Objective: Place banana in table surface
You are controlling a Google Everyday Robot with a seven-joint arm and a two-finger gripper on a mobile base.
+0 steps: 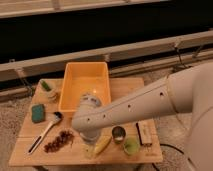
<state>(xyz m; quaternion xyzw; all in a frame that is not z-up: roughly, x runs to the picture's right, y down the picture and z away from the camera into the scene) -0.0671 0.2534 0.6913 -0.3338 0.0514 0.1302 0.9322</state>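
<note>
The banana [102, 144], small and pale yellow, lies on the wooden table surface [26, 153] near its front edge. My gripper [90, 144] hangs straight down from the white arm's wrist [88, 117], low over the table just left of the banana. The wrist covers most of it, but it does not touch the banana. The small orange cup is hidden behind the arm.
A yellow-orange bin [85, 85] stands at the back middle. A green sponge [38, 113], a white-handled spoon [44, 133] and dark grapes [59, 141] lie on the left. A metal can [118, 134], a green cup [131, 146] and a wrapped bar [144, 133] are on the right. A bowl [50, 92] sits at the back left.
</note>
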